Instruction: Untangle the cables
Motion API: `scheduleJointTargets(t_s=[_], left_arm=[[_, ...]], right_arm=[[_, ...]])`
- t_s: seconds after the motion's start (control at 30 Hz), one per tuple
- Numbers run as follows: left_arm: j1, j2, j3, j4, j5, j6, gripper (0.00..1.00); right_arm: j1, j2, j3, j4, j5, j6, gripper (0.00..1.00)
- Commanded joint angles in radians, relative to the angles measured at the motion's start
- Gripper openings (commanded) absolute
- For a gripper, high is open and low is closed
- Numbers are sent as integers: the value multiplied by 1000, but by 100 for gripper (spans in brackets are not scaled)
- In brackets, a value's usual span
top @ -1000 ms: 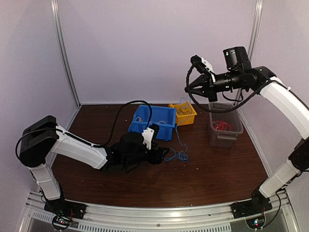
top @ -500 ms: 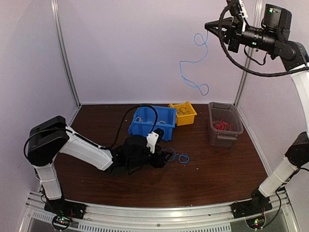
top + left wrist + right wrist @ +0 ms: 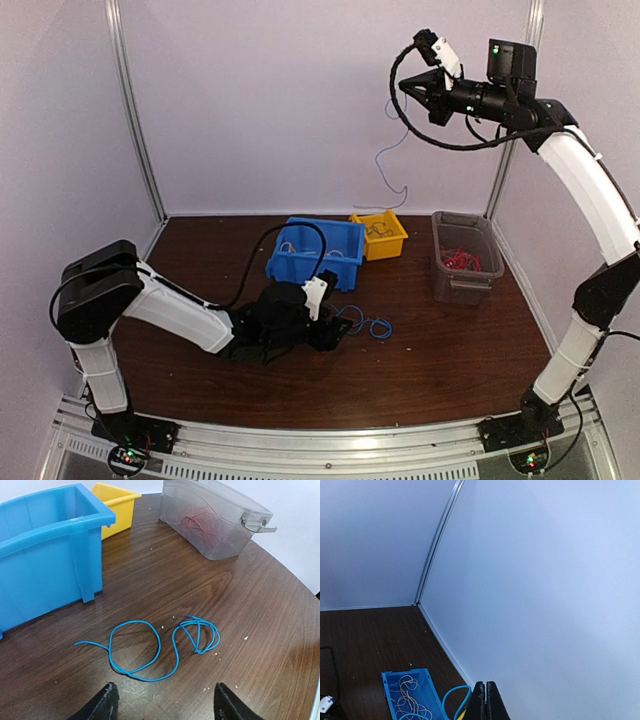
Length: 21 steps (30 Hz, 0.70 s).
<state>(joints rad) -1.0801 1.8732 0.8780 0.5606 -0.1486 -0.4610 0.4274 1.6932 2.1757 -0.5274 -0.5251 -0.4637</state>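
Nearest, the left gripper (image 3: 166, 701) sits low over the dark wood-grain table (image 3: 260, 630), its 2 black fingers spread wide and holding nothing. Just beyond them a thin blue cable (image 3: 159, 645) lies flat in loose loops. Behind it stand a boxy blue plastic bin (image 3: 45, 565), a yellow bin (image 3: 117, 505) and a clear tub (image 3: 235, 535) of tangled red wires (image 3: 200, 522); high above, the right gripper (image 3: 403, 88) is pinched closed on a thin strand (image 3: 383, 160) dangling in the air.
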Motion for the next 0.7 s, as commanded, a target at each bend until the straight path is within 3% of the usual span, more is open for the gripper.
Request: scheduleJointTargets(t_s=[0.0,0.3,0.67], left_arm=[[-4,-66,-53,20,-21,-42,66],[-20,-96,-56,7,-23,-48,65],[-24,-103,-85,11,-30,-51,65]], right_arm=[[-38,34,-55,149,68,36,0],[-138,192,-75,272,110,120,0],[-168,354,-76,224,48,172,0]])
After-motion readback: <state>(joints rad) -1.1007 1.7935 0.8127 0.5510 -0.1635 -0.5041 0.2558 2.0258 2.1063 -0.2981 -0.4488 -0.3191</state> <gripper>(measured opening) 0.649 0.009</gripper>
